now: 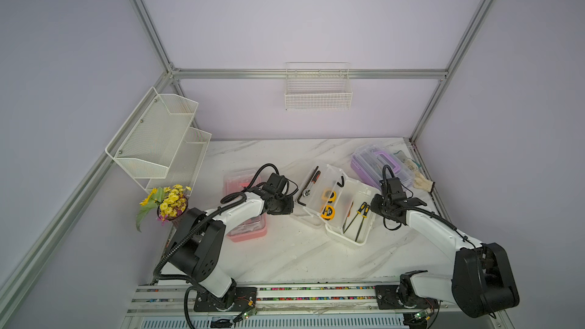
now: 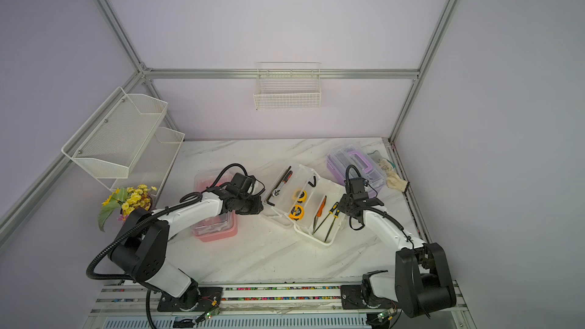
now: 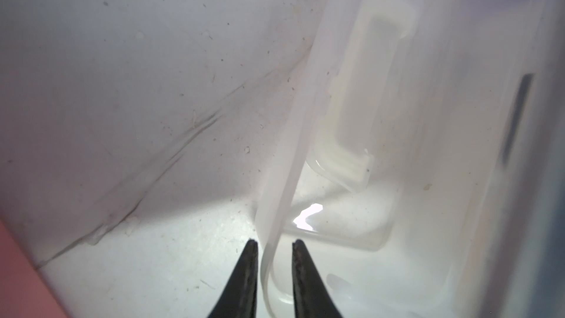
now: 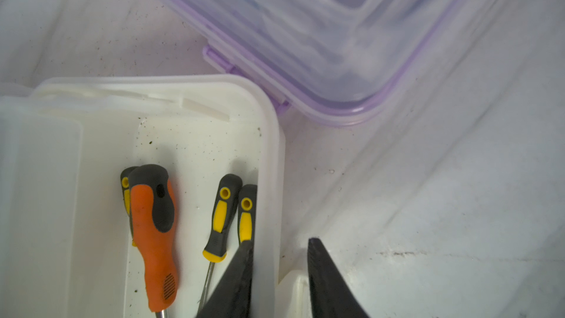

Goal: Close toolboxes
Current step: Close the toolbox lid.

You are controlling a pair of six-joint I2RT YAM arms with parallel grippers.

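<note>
Rim of clear plastic lid [image 3: 293, 136] on open white rectangular plastic toolbox [image 1: 345, 237], mid-frame, stands between left pincer [image 3: 274, 241] tips, narrowly apart; right pincer [image 4: 281, 240] straddles its right wall, clamping unclear.

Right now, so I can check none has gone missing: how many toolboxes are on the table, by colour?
pink toolbox: 1
white toolbox: 1
purple toolbox: 1
Total: 3
</note>
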